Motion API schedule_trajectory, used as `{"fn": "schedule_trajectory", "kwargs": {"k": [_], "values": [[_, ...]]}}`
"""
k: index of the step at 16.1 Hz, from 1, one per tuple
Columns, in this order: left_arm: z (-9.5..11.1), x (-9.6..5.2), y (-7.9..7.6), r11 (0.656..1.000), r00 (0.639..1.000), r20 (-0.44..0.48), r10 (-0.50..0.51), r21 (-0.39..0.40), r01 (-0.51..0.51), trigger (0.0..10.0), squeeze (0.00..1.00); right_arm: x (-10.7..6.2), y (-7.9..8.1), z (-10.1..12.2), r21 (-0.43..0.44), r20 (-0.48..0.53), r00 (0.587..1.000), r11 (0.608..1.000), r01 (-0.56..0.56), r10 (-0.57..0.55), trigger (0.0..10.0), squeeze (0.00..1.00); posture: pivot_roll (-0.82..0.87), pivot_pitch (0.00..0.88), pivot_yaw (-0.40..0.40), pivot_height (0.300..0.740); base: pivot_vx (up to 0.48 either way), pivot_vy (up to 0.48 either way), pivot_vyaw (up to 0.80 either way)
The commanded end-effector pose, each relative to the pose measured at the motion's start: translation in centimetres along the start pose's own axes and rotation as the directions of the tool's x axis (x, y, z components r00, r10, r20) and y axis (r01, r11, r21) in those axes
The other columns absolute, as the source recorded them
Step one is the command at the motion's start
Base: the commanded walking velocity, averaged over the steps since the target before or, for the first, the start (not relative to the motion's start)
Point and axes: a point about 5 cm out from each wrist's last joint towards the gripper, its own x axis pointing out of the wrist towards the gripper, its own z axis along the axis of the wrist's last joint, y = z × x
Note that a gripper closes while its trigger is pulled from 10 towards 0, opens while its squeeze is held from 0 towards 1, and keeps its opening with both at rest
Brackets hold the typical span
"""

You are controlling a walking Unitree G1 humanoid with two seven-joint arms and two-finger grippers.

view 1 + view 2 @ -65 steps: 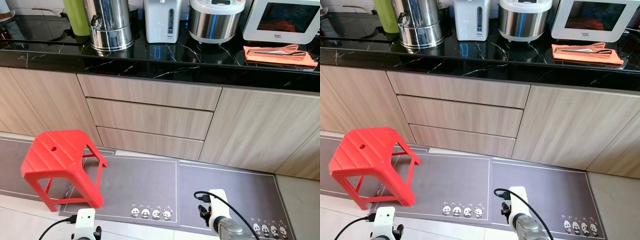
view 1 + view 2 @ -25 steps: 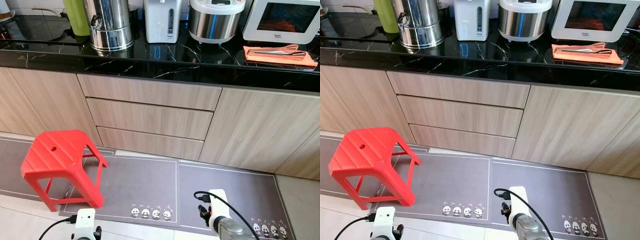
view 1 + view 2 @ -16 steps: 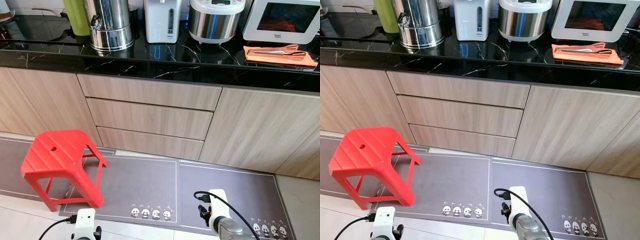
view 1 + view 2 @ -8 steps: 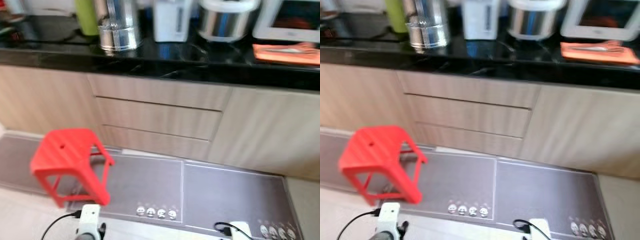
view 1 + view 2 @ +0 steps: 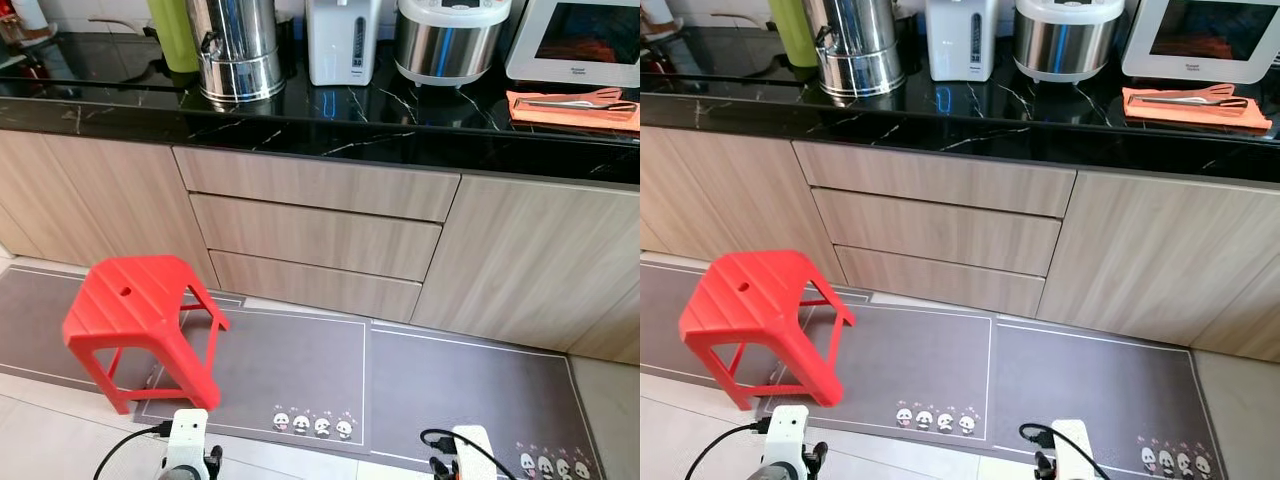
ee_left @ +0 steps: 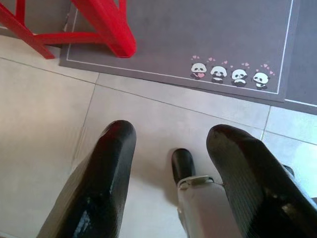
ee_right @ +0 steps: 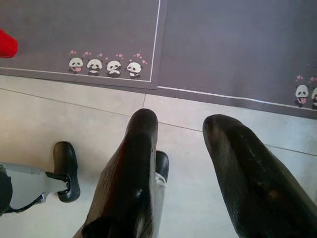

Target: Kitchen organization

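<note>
Camera shifted since earlier so the scene sits rightward, nothing itself moved, red stool (image 5: 140,320) on grey mat (image 5: 300,370) below the desk (image 5: 330,125), left gripper (image 6: 171,144) and right gripper (image 7: 181,129) hang wide apart, empty, over floor tiles (image 6: 44,114).

The camera has moved, not the things. The whole picture has slid to the right. The red stool (image 5: 140,325) now sits further right in the picture. The steel urn (image 5: 238,48) on the worktop (image 5: 330,125) does too. More of the worktop's left end shows now. The right arm sits lower, at the bottom edge. Less of the right arm (image 5: 468,455) shows than before.
</note>
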Motion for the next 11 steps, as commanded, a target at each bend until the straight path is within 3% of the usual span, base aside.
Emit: {"fn": "schedule_trajectory", "kwargs": {"k": [1, 5, 11], "values": [[0.12, 0.03, 0.07, 0.999, 1.0, 0.003, 0.012, -0.031, -0.012, 10.0, 0.0, 0.37, 0.63, 1.25, -0.001, 0.025, 1.0, 1.0, -0.008, 0.008, 10.0, 0.0, -0.01, 0.0, -0.005, 0.74, 0.0, 0.0, 0.0], [0.2, 0.03, 0.23, 0.998, 1.0, 0.009, 0.023, -0.056, -0.022, 10.0, 0.0, 0.61, 1.09, 1.97, -0.012, 0.029, 1.0, 1.0, -0.002, 0.002, 10.0, 0.0, 0.0, 0.0, -0.014, 0.74, 0.0, 0.0, 0.0], [-0.54, -0.17, 0.34, 0.999, 1.0, -0.009, 0.007, -0.042, -0.008, 10.0, 0.0, 0.44, 0.52, 1.38, -0.01, 0.016, 0.999, 0.999, 0.03, -0.03, 10.0, 0.0, -0.03, 0.0, 0.017, 0.74, 0.0, 0.0, -0.69]]}}
